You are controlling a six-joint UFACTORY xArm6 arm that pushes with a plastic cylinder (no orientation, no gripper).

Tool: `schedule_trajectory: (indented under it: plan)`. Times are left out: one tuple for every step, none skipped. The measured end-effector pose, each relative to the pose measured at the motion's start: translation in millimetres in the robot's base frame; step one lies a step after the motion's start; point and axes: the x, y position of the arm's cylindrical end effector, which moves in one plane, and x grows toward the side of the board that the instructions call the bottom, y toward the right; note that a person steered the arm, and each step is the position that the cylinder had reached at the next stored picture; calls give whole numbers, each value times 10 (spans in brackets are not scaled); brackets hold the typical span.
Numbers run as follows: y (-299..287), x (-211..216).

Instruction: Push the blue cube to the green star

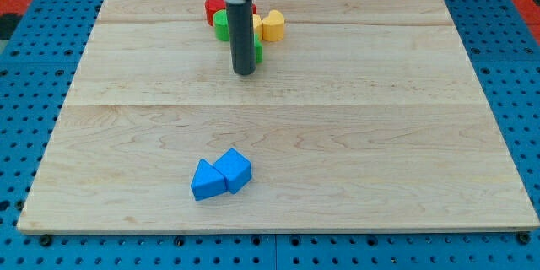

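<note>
The blue cube (234, 170) lies near the view's bottom, left of centre, touching a second blue block (206, 180) of triangular shape at its left. My tip (244, 71) rests on the board near the view's top, far above the blue cube. The rod hides much of a cluster of blocks right behind it. Green pieces (221, 27) show at the rod's left and a green edge (258, 52) at its right; I cannot make out which is the star.
In the cluster at the view's top are a red block (214, 8) and a yellow heart-like block (272, 25). The wooden board (380, 135) sits on a blue pegboard table (25, 135).
</note>
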Motion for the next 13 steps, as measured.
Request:
schedule_trajectory:
  plan:
    - [99,3]
    - [836,511]
    - [1381,1566]
    - [1238,2544]
    - [615,2597]
    - [-40,2597]
    - [-164,2529]
    - [-164,2017]
    - [-182,1652]
    - [-59,1746]
    - [306,1673]
    - [275,1042]
    - [144,621]
